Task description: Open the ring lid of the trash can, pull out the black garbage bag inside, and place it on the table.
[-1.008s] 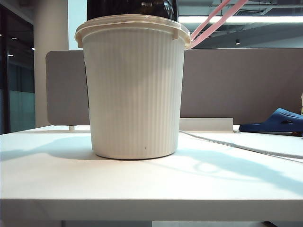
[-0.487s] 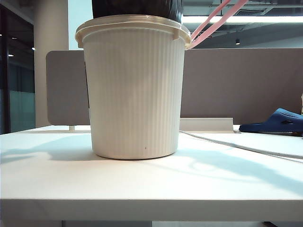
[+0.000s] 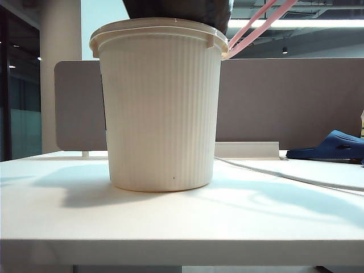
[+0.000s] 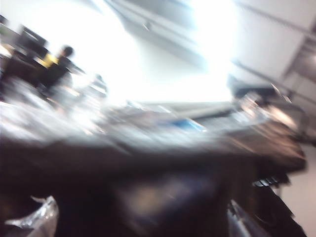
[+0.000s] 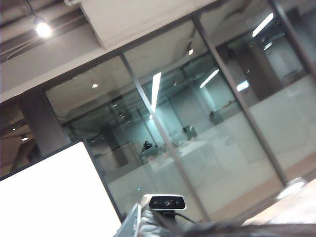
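Note:
The cream ribbed trash can (image 3: 162, 108) stands mid-table (image 3: 182, 222). Its pink ring lid (image 3: 261, 28) is tipped up and open at the right of the rim. The black garbage bag (image 3: 179, 8) hangs just above the rim, cut off by the frame top. Neither gripper shows in the exterior view. In the blurred left wrist view my left gripper (image 4: 136, 221) has its fingertips (image 4: 29, 219) wide apart, with the dark bag (image 4: 148, 173) in front. In the right wrist view my right gripper (image 5: 143, 224) is shut on crinkled black bag plastic (image 5: 222, 231).
A grey-brown partition (image 3: 284, 102) runs behind the bin. A dark blue slipper (image 3: 333, 145) lies at the far right, and a white cable (image 3: 284, 176) trails across the table to the right of the bin. A small camera (image 5: 167, 201) faces my right gripper.
The black bag above the bin has shifted to the right. The arm shadows on the table have moved. The bin and ring lid stay put.

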Controlling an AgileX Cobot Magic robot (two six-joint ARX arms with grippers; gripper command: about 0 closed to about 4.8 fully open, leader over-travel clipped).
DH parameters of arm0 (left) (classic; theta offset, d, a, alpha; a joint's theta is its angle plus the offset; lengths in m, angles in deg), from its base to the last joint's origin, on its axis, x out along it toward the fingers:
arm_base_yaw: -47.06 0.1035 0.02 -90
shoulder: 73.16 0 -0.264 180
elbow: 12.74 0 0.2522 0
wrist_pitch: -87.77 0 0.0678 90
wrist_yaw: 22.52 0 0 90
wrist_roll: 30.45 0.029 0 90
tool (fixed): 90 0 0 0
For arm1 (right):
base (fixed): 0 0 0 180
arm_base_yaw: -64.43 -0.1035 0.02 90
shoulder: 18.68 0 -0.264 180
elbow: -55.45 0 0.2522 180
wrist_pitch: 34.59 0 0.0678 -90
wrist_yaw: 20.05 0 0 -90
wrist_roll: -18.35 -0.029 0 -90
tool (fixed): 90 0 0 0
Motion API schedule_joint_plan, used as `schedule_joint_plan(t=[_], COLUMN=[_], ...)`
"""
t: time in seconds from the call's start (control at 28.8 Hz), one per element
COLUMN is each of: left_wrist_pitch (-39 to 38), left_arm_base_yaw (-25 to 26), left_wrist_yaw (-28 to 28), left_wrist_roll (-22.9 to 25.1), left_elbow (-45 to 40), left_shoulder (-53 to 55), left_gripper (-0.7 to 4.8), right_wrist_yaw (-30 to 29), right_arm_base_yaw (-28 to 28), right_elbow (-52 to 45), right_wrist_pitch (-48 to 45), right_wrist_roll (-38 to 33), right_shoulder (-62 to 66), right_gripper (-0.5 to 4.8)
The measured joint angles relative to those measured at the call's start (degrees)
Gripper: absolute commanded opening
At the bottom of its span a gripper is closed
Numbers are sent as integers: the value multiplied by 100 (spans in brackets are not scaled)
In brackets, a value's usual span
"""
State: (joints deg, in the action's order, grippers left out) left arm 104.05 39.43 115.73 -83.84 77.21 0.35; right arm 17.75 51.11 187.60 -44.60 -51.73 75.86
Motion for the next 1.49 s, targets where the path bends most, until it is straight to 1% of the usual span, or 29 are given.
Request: schedule_joint_plan(t=[0.03, 0.07, 0.1, 0.17, 0.21, 0.28, 0.38, 0.42, 0.49, 0.52, 0.59, 0.63, 0.66, 0.73, 0.76, 0.8, 0.83, 0.87, 0.94, 1.01, 1.04, 1.11, 1.18, 1.25, 1.29, 1.32, 1.36, 1.43, 1.49], left_wrist_pitch=[-55, -140, -195, -313, -365, -420, -424, -457, -461, -466, -542, -557, -555, -566, -608, -632, -629, -627, -675, -682, -684, -715, -717, -721, -741, -756, -754, -761, -761], left_arm_base_yaw=[0, -63, -94, -33, -31, -76, -39, -59, -46, -39, -63, -70, -46, -44, -74, -74, -42, -31, -76, -57, -33, -74, -50, -46, -70, -76, -66, -63, -190], left_wrist_yaw=[-26, 33, 90, 101, 105, 175, 168, 175, 190, 186, 229, 269, 269, 317, 385, 407, 407, 404, 444, 479, 470, 542, 568, 566, 581, 612, 614, 627, 671], left_wrist_roll=[-2, 7, 48, 214, 245, 262, 304, 304, 308, 313, 321, 321, 321, 321, 321, 323, 321, 323, 321, 323, 323, 321, 323, 323, 321, 321, 323, 321, 321], left_elbow=[0, 0, 0, 2, 2, 2, 2, 2, 2, 2, 2, 2, 2, 2, 2, 2, 2, 2, 2, 0, 2, 0, -4, -4, -7, -7, -7, -7, -7], left_shoulder=[2, 2, 0, -9, 4, 9, -11, -9, -26, -35, -33, -35, -39, -50, -46, -50, -59, -63, -63, -70, -83, -77, -85, -87, -83, -85, -90, -92, -96], left_gripper=[444, 444, 444, 444, 444, 444, 444, 444, 444, 444, 444, 444, 444, 444, 444, 444, 444, 444, 444, 444, 444, 444, 444, 444, 444, 444, 443, 443, 443], right_wrist_yaw=[-57, -280, -380, -398, -507, -743, -721, -807, -778, -721, -852, -894, -844, -817, -975, -1034, -968, -890, -1075, -1049, -951, -1141, -1130, -1117, -1187, -1187, -1167, -1165, -1189], right_arm_base_yaw=[39, 168, 273, 352, 361, 614, 678, 767, 1021, 1023, 1045, 1296, 1427, 1403, 1473, 1718, 1956, 1969, 1934, 2400, 2452, 2524, 2916, 2997, 3067, 3289, 3390, 3484, 3626], right_elbow=[57, 166, 267, 459, 581, 835, 1069, 1180, 1346, 1419, 1530, 1635, 1690, 1808, 1884, 1932, 1930, 1930, 1928, 1928, 1928, 1928, 1930, 1930, 1930, 1930, 1930, 1930, 1928], right_wrist_pitch=[-2, -2, 9, 59, 98, 188, 247, 227, 227, 232, 225, 225, 227, 264, 258, 238, 232, 227, 238, 227, 229, 227, 232, 273, 354, 518, 629, 946, 1180], right_wrist_roll=[-20, -63, -74, -83, -85, -83, -114, -166, -221, -243, -299, -328, -350, -382, -393, -407, -413, -420, -424, -424, -424, -422, -422, -385, -350, -278, -225, -72, 17], right_shoulder=[0, 2, 2, 2, 0, -4, 2, -7, -22, -11, -13, -20, -22, -13, -22, -48, -94, -105, -136, -234, -258, -315, -400, -433, -466, -520, -546, -579, -632], right_gripper=[-1, -1, -1, -1, -1, -1, -1, -1, -1, -1, -1, -1, -1, -1, -1, -1, -1, -1, -1, -1, -1, -1, -1, -1, -1, -1, -1, -1, -1])
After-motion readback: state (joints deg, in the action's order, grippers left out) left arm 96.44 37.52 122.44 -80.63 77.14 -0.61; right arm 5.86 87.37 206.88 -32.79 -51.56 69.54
